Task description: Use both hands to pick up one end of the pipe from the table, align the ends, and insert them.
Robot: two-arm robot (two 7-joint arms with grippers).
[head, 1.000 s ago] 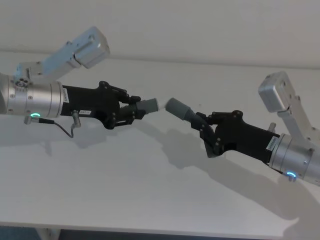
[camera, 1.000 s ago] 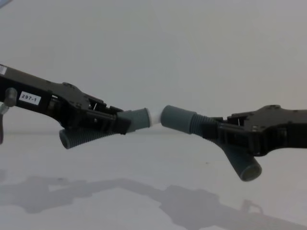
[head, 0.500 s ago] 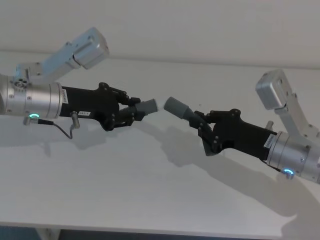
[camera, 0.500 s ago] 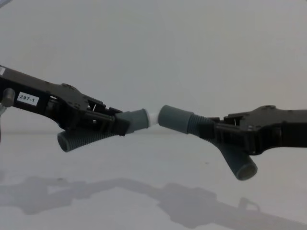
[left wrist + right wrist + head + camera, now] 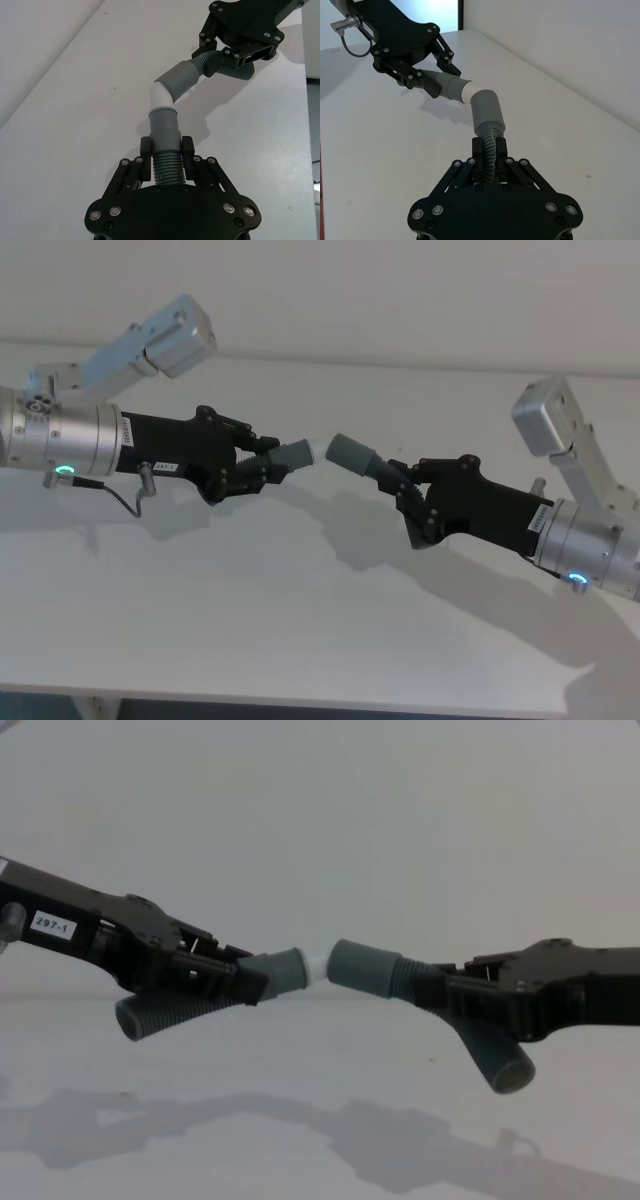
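Both pipe pieces hang above the white table (image 5: 300,620). My left gripper (image 5: 256,466) is shut on the ribbed part of the piece with the white stub (image 5: 316,967); its grey collar (image 5: 165,125) sticks out past the fingers. My right gripper (image 5: 402,486) is shut on the ribs of the other piece, whose wide collar mouth (image 5: 362,968) faces the stub. In the wrist views the stub (image 5: 469,92) meets that collar (image 5: 486,110) at an angle, the two pieces not in line. Each piece's free end droops below its gripper (image 5: 150,1015) (image 5: 500,1065).
The table edge (image 5: 330,702) runs along the front. Both arms' shadows lie on the surface beneath the pipe pieces. A plain wall (image 5: 400,290) stands behind the table.
Both grippers have drifted slightly to the left with their pieces. The right piece's collar has closed in on the white stub, so less of the stub shows between them.
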